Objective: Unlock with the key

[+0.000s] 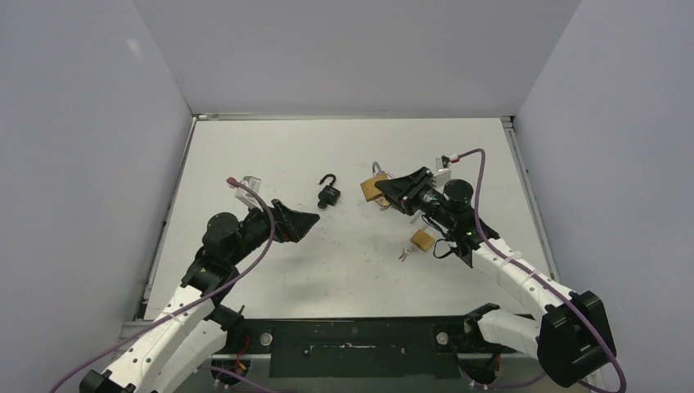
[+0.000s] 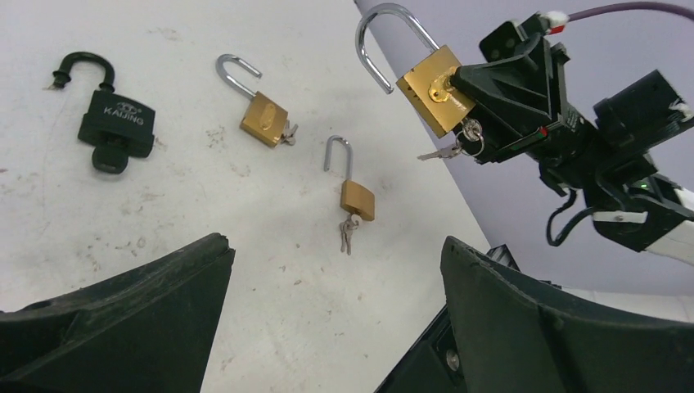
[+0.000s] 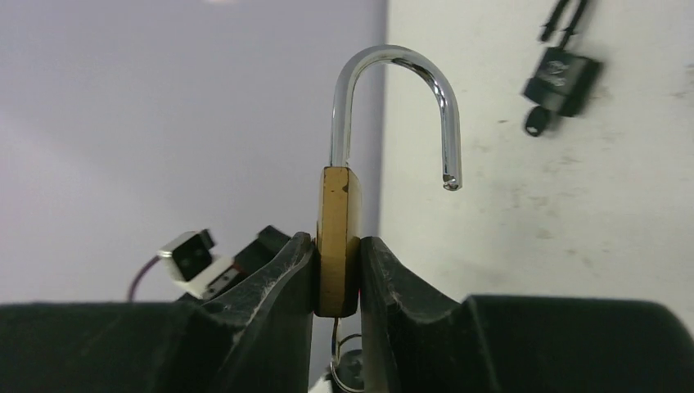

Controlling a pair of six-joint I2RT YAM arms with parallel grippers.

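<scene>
Firmly, right gripper (image 3: 337, 246) clamps brass padlock (image 2: 434, 88), shackle (image 3: 393, 59) open, left gripper (image 2: 334, 246) wide, empty.

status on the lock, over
left gripper open, empty. right gripper shut on brass padlock, shackle open. black padlock and two small padlocks lie open on table, not in the way.

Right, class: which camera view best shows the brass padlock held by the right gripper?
Left wrist view: the brass padlock shows its face, open shackle and keys. Right wrist view gives only its thin edge and shackle in the right gripper; top view has it small, partly hidden.
</scene>
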